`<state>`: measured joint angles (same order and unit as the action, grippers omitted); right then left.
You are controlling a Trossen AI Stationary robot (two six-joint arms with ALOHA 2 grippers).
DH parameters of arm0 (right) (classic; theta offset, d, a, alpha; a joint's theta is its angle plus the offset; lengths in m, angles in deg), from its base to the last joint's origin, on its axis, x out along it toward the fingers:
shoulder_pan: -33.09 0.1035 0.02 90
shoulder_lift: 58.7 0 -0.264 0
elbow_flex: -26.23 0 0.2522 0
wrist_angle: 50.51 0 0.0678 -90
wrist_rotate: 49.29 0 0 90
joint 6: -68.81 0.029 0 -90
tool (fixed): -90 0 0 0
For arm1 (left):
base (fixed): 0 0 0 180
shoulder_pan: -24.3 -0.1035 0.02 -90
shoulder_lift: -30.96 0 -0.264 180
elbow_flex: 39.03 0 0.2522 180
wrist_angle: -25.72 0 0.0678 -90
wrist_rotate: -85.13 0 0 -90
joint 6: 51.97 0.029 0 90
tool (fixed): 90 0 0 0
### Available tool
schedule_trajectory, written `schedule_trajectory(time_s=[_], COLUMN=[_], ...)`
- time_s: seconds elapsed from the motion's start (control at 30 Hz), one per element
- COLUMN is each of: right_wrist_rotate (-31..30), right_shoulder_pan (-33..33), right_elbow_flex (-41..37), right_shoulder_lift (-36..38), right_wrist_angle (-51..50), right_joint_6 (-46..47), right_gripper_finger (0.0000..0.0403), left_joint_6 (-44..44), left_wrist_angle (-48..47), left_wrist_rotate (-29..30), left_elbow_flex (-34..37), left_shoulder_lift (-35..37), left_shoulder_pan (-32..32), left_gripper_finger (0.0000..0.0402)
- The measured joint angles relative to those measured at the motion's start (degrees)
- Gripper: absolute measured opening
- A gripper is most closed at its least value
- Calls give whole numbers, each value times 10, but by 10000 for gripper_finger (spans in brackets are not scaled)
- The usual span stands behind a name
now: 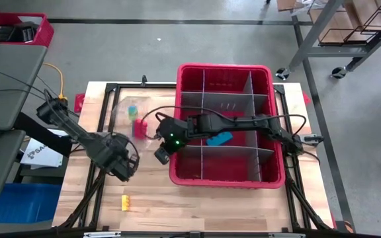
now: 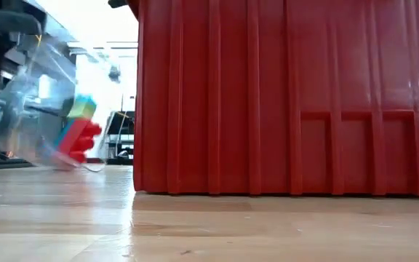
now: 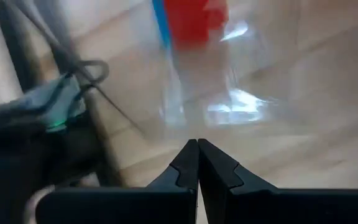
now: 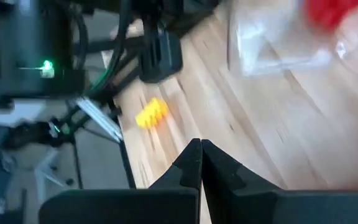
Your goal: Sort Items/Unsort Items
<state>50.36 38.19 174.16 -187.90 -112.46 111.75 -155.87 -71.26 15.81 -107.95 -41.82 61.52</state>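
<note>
1. The red bin (image 1: 225, 125) with grey dividers sits on the right half of the table (image 1: 197, 205). A blue piece (image 1: 219, 139) lies in one of its middle compartments.
2. Left of the bin lies a clear plastic bag (image 1: 129, 118) holding a red piece (image 1: 139, 127) and a green-and-blue piece (image 1: 132, 110). In the low view the bag's contents are stacked at a tilt.
3. A yellow piece (image 1: 126, 202) lies alone on the near left part of the table, well apart from the bag.
4. The right gripper (image 1: 162, 154) reaches leftward across the bin and hangs just outside its left wall, near the bag. Its fingers (image 4: 191, 163) are pressed together with nothing between them.
5. The left gripper (image 1: 128, 162) sits on the near side of the bag, its fingers (image 3: 191, 167) also closed and empty.
6. The bag lies on the far side of both grippers. The yellow piece lies nearer than both, with the left gripper somewhat closer to it, so that arm looks better placed to fetch it.
</note>
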Motion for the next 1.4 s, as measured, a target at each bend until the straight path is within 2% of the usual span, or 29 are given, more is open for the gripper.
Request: schedule_trajectory(time_s=[0.17, 0.3, 0.5, 0.6, 0.73, 0.8, 0.83, 1.0, 1.1, 1.17, 1.3, 1.4], right_wrist_rotate=[-35, -63, -82, -88, -124, -138, -142, -157, -157, -159, -192, -219], right_shoulder_pan=[24, 38, 50, 57, 71, 78, 81, 105, 123, 134, 164, 183], right_elbow_flex=[0, 0, 0, 0, 0, 0, 0, 0, 0, 0, 0, 0], right_shoulder_lift=[22, 38, 50, 59, 83, 100, 107, 133, 145, 149, 154, 154], right_wrist_angle=[-63, -81, -83, -86, -96, -106, -110, -139, -160, -177, -213, -232], right_joint_6=[-16, -16, -14, -14, -25, -29, -30, -29, -6, 22, 84, 124], right_gripper_finger=[0, 0, 0, 0, 0, 0, 0, 0, 0, 0, 0, 0], left_joint_6=[-46, -91, -103, -101, -84, -35, 18, 422, 634, 684, 640, 673], left_wrist_angle=[-18, 3, 73, 99, 105, 137, 174, 363, 403, 386, 384, 425], left_wrist_rotate=[-86, -92, -81, -43, 88, 121, 125, 65, 33, 33, 14, -15], left_elbow_flex=[25, 27, 26, 16, -13, -23, -23, -17, -17, -17, -17, -16], left_shoulder_lift=[-26, -33, -31, -32, -31, -31, -31, -70, -104, -128, -177, -209], left_shoulder_pan=[35, 65, 92, 107, 120, 109, 101, 50, 21, -4, -67, -99], left_gripper_finger=[0, 0, 0, 0, 0, 0, 1, 28, 67, 99, 168, 215])
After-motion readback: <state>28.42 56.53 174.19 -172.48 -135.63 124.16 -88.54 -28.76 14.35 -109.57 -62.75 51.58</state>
